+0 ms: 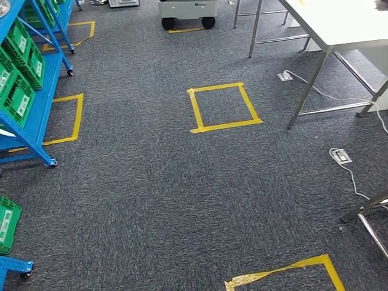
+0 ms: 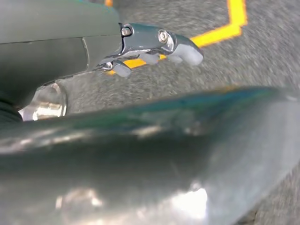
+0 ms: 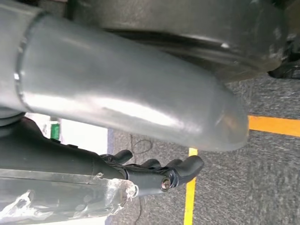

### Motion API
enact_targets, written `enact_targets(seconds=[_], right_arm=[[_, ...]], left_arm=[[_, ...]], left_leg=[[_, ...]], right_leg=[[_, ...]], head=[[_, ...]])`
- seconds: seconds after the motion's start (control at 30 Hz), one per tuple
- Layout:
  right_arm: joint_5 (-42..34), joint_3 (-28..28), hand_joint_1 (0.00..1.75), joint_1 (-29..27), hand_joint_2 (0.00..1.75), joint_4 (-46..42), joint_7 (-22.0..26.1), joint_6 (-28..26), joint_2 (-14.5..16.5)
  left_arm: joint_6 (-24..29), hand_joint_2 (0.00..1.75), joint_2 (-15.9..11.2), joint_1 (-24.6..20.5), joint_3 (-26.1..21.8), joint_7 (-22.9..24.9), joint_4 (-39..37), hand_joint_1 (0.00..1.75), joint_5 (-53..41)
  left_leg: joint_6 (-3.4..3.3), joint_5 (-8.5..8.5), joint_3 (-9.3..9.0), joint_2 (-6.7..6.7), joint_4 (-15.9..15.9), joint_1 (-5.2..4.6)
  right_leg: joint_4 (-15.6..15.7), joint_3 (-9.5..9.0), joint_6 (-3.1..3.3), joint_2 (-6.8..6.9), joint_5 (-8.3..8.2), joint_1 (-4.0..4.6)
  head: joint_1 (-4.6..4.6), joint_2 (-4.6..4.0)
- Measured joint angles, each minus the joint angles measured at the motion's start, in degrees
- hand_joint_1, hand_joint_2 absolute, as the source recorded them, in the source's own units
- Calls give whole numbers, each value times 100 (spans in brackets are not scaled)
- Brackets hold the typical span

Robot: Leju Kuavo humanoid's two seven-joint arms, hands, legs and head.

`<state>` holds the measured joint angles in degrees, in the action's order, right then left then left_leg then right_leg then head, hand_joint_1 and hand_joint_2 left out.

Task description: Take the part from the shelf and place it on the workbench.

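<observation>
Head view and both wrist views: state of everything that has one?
Left hand, fingers straight, holding nothing, over carpet.
Right hand, fingers straight; crinkled wrap beside it, hold unclear.
Shelf, standing, green bins on it.
Workbench, standing on its legs.
Power strip, lying on carpet, cable attached.

Shelf [image 1: 27,91] left, workbench [image 1: 338,24] right

Four yellow tape squares [image 1: 224,108] mark the carpet, plus a fifth partly seen at upper centre. Two floor sockets [image 1: 341,156] lie at right. One wheeled cart [image 1: 187,12] stands at top centre.
</observation>
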<state>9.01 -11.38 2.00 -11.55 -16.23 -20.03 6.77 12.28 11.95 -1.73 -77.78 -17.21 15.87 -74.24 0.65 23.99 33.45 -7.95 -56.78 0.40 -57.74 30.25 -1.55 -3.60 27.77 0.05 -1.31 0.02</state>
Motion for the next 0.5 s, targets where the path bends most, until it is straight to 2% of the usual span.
enact_targets(seconds=[0.07, 0.13, 0.17, 0.2, 0.23, 0.27, 0.3, 0.37, 0.4, 0.43, 0.5], right_arm=[[-12, 9, 0, -6, 0, -1, -16, 31, -1], [-28, 31, 0, -28, 0, -1, -29, 54, -3], [-33, 44, 0, -39, 0, 0, -29, 58, -5], [-36, 61, 0, -46, 0, 1, -29, 60, -8], [-37, 74, 0, -48, 0, 1, -29, 63, -10], [-38, 85, 0, -46, 0, 1, -29, 66, -10], [-38, 94, 0, -44, 0, 1, -29, 68, -10], [-40, 105, 0, -42, 0, 1, -29, 69, -11], [-43, 115, 0, -42, 0, 1, -29, 68, -11], [-46, 125, 0, -40, 0, 1, -29, 67, -12], [-51, 138, 0, -24, 0, 0, -29, 66, -13]], left_arm=[[-133, 0, 1, 30, 153, -249, -46, 0, -217], [-200, 0, 2, 27, 268, -427, -79, 0, -261], [-207, 0, 5, 21, 301, -458, -91, 0, -261], [-209, 0, 8, 22, 328, -461, -104, 0, -263], [-208, 0, 9, 31, 350, -445, -114, 0, -271], [-207, 0, 7, 45, 372, -420, -120, 0, -283], [-206, 0, 1, 58, 396, -397, -122, 0, -296], [-205, 0, -9, 59, 437, -381, -123, 0, -313], [-205, 0, -13, 50, 451, -383, -124, 0, -315], [-204, 0, -15, 44, 458, -385, -125, 0, -316], [-201, 0, -21, 58, 464, -389, -125, 0, -316]], left_leg=[[46, 144, 103, 260, -195, -13], [84, 523, 405, 620, -840, -33], [103, 697, 589, 686, -1229, -29], [117, 800, 728, 716, -1532, -23], [125, 796, 777, 729, -1651, -16], [129, 683, 708, 746, -1536, -10], [126, 505, 537, 794, -1229, -7], [100, 204, 101, 1103, -442, -23], [74, 140, -43, 1222, -176, -34], [43, 135, -110, 1293, -42, -48], [-31, 147, -111, 1154, -5, -52]], right_leg=[[34, -23, 71, 152, -38, -6], [51, -23, 112, 328, -46, -2], [51, -18, 121, 421, -41, 3], [51, -16, 127, 514, -35, 5], [51, -15, 128, 599, -29, 6], [51, -19, 124, 674, -22, 6], [50, -28, 114, 744, -13, 6], [38, -40, 70, 869, 26, 37], [33, -45, 43, 928, 50, 58], [33, -53, 15, 988, 76, 78], [46, -118, -41, 1094, 113, 77]], head=[[-18, 0], [-32, 0], [-32, 0], [-32, 0], [-32, 0], [-33, 0], [-34, 0], [-39, 0], [-28, 0], [-17, 0], [7, 0]])
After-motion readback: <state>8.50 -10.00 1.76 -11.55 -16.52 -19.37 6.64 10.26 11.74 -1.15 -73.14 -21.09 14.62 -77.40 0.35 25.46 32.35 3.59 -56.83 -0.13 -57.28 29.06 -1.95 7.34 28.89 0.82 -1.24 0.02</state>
